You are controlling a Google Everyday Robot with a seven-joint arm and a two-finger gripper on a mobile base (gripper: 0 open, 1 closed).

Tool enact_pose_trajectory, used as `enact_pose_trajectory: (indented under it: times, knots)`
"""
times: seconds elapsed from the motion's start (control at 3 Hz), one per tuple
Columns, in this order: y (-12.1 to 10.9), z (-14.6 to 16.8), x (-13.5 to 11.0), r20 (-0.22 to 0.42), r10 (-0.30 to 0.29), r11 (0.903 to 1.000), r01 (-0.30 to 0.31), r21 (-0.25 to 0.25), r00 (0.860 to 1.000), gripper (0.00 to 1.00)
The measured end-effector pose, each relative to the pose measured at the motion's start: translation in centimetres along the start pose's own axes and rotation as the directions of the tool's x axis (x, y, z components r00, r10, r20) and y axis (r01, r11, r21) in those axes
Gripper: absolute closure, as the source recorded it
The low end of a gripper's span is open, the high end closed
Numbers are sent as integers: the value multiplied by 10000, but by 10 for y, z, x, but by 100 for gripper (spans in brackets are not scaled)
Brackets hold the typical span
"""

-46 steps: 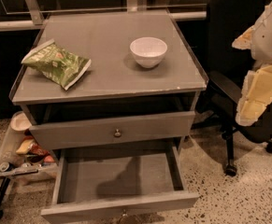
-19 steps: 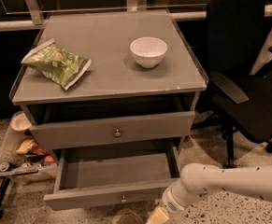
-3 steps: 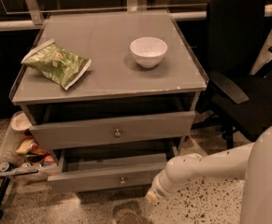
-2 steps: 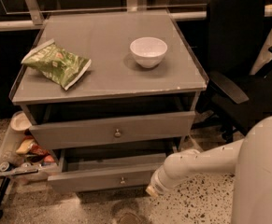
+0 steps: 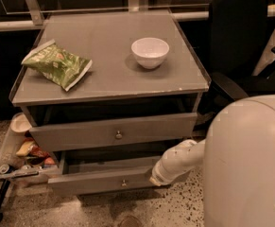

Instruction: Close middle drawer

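Observation:
The middle drawer is the wide shallow grey drawer with a tiny metal knob, below the taller-fronted drawer. It stands out about halfway, with a thin strip of its grey inside showing. My white arm reaches in from the right. My gripper sits at the arm's end, against the right part of the middle drawer's front.
A white bowl and a green snack bag lie on the cabinet top. A black office chair stands to the right. A low cart with clutter stands at the left. My white body fills the front right.
The middle drawer has gone from wide open to about half open. My arm has followed it in toward the cabinet and stays against its front.

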State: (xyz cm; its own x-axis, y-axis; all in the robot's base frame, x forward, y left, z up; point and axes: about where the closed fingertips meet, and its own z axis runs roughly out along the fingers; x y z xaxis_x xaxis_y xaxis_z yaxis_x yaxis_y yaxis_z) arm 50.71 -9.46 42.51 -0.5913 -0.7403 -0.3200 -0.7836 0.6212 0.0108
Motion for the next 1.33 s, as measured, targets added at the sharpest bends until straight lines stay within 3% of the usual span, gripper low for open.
enact_pose_trajectory:
  times: [0.67, 1.33]
  knots:
    - [-26, 17, 6, -381, 314, 9983, -295, 510, 9988, 100]
    - [-27, 17, 8, -404, 333, 9982, -312, 520, 9986, 58]
